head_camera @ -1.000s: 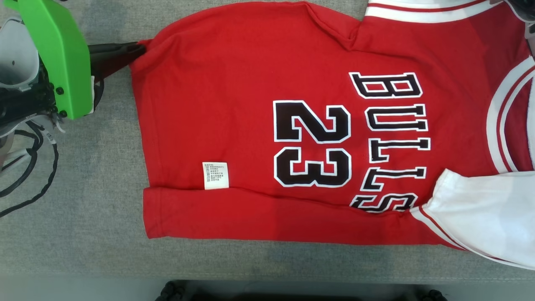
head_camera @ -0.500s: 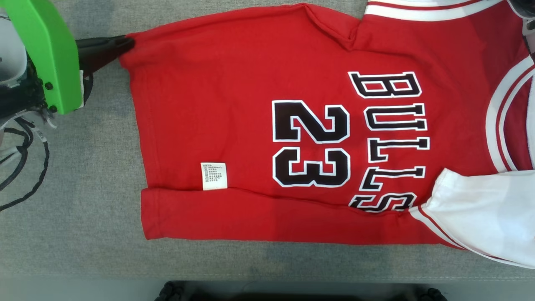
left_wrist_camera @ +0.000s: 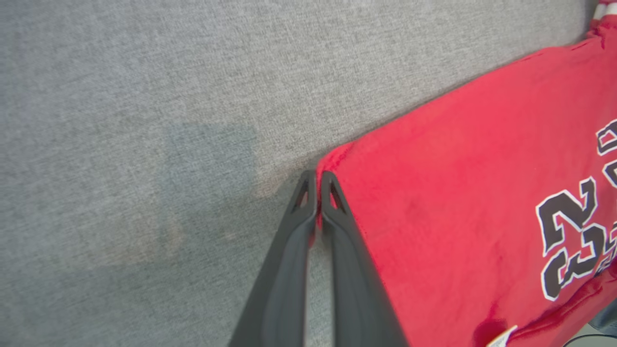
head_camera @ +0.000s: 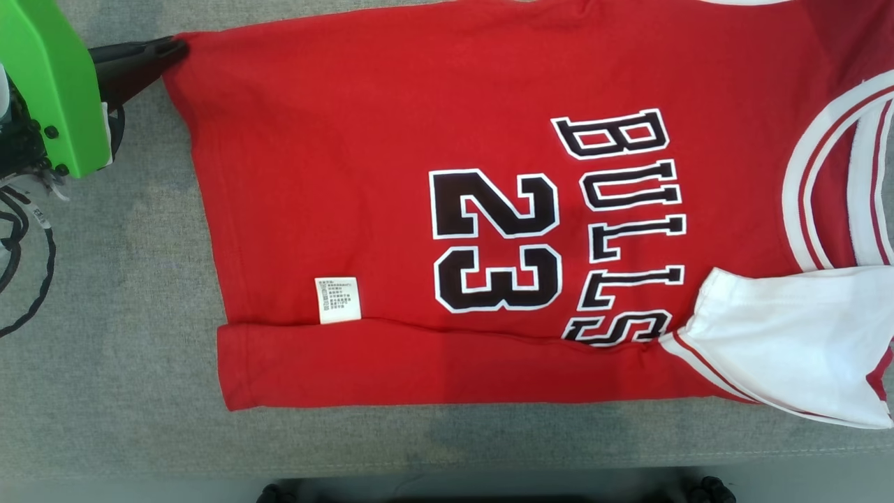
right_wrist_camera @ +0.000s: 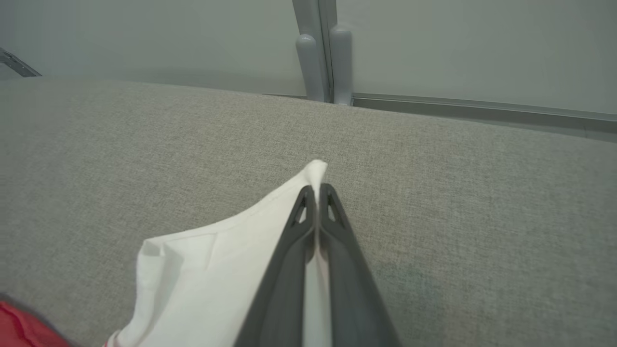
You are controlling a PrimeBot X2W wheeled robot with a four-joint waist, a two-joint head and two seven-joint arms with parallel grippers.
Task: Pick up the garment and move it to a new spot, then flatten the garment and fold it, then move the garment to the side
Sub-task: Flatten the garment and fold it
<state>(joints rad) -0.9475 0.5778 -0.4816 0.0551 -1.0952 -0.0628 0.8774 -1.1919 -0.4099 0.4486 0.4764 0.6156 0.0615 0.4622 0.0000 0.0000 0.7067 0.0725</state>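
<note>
So the red garment (head_camera: 335,175) is lying spread on the grey table (head_camera: 105,363), taking up the middle and right of the head view. The left gripper (head_camera: 171,47) is pinched tight on its upper-left hem corner. Compared to a second ago, that corner's been dragged further out to the left, so the top edge looks straighter and the crease up there is gone. The right gripper (right_wrist_camera: 318,190) is clamped on the tip of the white sleeve (right_wrist_camera: 207,270).
</note>
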